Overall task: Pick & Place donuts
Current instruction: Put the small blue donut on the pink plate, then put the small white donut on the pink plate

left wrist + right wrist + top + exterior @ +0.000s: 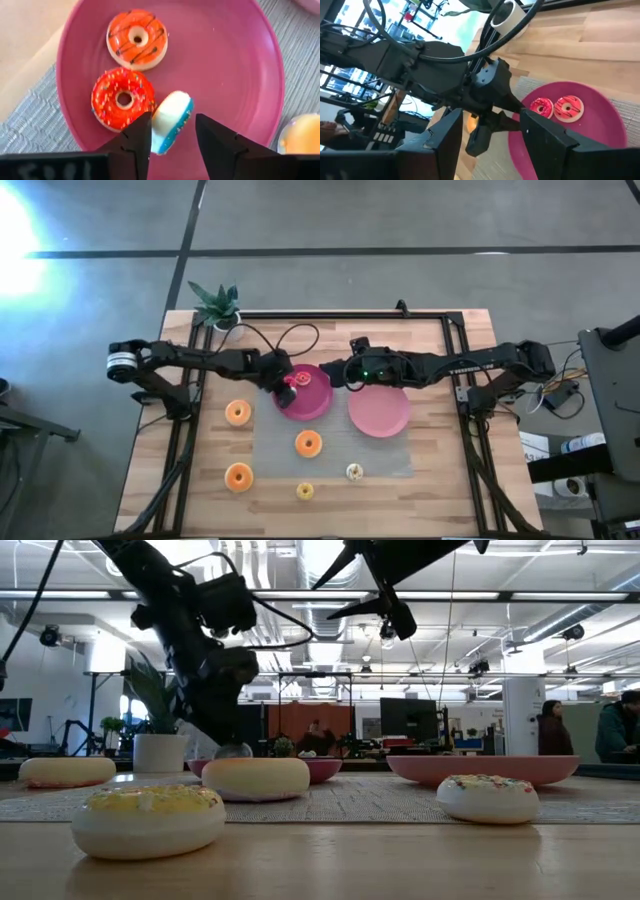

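A pink plate (pixel 235 65) holds an orange donut with dark stripes (pixel 137 39) and a red sprinkled donut (pixel 122 99), both lying flat. A blue-and-white donut (pixel 171 121) stands tilted on its edge on the plate, beside the red one. My left gripper (pixel 172 122) is open over the plate's left part (pixel 290 385), a finger on either side of the blue-and-white donut. My right gripper (pixel 490 130) is open and hangs above the table (pixel 350 370), at the plate's far right edge, with nothing between its fingers. My left gripper comes down slanting from the table's left, its fingers apart on either side of the blue-and-white donut. One finger (pixel 141 131) lies right beside the donut's white rim (pixel 159 120); whether it touches I cannot tell. The other finger stands clear of it.
A second pink plate (pixel 380 412) lies to the right of the first. On the grey mat and the wood lie three orange donuts (pixel 238 413) (pixel 308 443) (pixel 239 476), a small yellow one (pixel 305 491) and a cream one (pixel 354 472). A potted plant (pixel 215 305) stands at the far left.
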You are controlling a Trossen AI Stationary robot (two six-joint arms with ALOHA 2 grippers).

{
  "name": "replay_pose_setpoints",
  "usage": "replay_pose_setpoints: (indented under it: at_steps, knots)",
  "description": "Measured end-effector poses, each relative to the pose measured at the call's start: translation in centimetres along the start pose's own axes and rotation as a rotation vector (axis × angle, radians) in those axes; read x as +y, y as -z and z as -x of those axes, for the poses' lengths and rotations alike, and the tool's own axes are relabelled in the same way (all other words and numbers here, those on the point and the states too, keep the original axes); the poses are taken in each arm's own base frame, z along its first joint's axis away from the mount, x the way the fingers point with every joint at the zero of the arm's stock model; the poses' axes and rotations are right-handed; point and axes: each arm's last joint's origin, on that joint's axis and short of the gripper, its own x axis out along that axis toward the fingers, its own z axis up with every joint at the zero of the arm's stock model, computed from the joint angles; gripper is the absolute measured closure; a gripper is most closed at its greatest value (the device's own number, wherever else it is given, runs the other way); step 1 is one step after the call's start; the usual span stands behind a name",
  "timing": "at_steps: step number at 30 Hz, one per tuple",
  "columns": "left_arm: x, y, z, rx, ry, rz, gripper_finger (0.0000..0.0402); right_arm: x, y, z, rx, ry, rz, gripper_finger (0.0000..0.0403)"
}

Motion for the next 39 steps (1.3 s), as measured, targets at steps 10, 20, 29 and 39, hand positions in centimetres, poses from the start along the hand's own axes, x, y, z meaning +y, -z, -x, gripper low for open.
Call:
replay_pose_setpoints:
  at_steps: [10,20,29,39]
  knots:
    - [0.1,0.6,0.4,0.024,-0.058,-0.011,0.0273,-0.2,0.3,0.0,0.038,0.013,0.028,0.0213]
    - [0.4,0.6,1.4,-0.025,-0.169,-0.053,0.0274,-0.8,1.5,0.3,0.119,0.083,0.089,0.0213]
    - [-1.2,0.5,5.3,-0.167,-0.046,-0.105,0.0274,-1.8,7.0,2.6,0.54,0.182,0.385,0.0213]
    - [-3.8,1.5,10.0,-0.332,0.168,-0.154,0.0274,-2.7,17.2,3.8,0.9,0.191,0.68,0.022]
